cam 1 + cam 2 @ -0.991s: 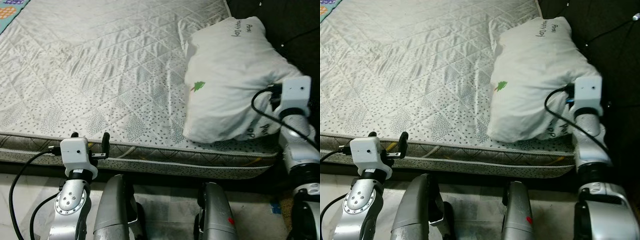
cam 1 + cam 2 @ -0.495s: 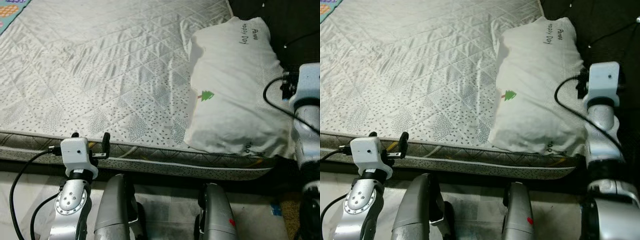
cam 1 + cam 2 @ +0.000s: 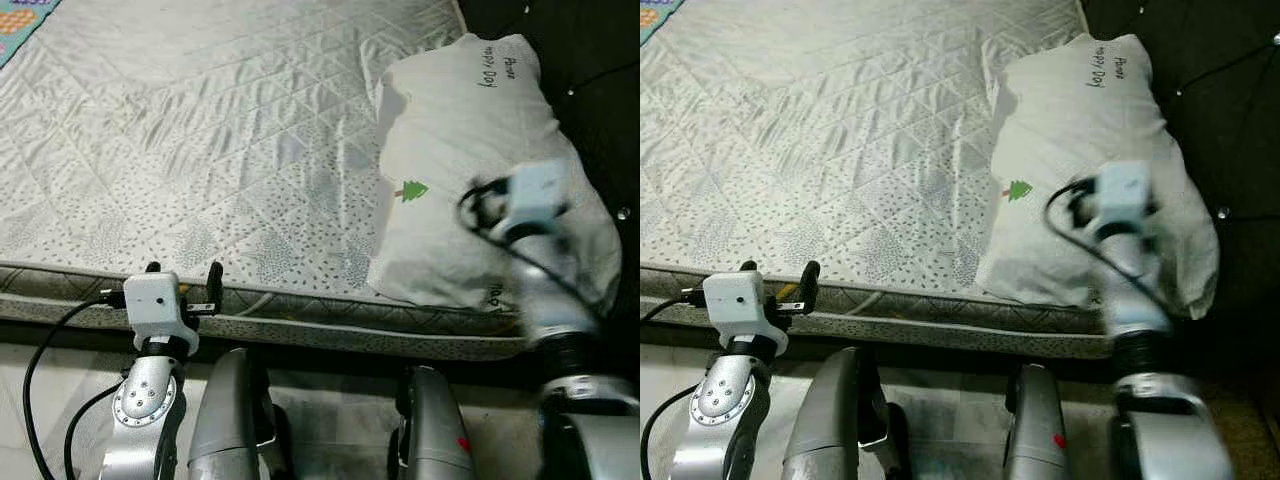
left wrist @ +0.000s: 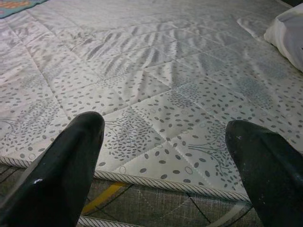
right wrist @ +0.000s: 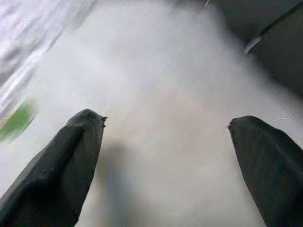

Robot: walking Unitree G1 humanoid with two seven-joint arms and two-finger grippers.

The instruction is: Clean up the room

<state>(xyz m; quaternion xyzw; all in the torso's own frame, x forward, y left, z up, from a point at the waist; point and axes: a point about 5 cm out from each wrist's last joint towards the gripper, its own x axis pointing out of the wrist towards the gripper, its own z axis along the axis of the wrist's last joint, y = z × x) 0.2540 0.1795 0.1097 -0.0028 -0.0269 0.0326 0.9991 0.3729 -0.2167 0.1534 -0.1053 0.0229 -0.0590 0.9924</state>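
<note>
A white pillow (image 3: 450,130) with a small green tree print and dark lettering lies along the right side of the quilted grey-white mattress (image 3: 200,130). Its near end overhangs the mattress's front right corner. My right arm (image 3: 530,195) is blurred and hovers over the pillow's near half. In the right wrist view the right gripper (image 5: 165,120) is open, its fingers (image 5: 80,142) spread wide above the white fabric with nothing between them. My left gripper (image 3: 183,270) is open at the mattress's front edge, holding nothing.
The mattress's piped front edge (image 3: 300,325) runs across just ahead of my legs (image 3: 230,420). A dark area (image 3: 600,60) with thin cables lies right of the pillow. A colourful mat corner (image 3: 20,15) shows far left.
The pillow's near end, bunched up at my right gripper a second ago, has dropped flat. My right arm has swung left from the pillow's right edge to over it. The left arm is still.
</note>
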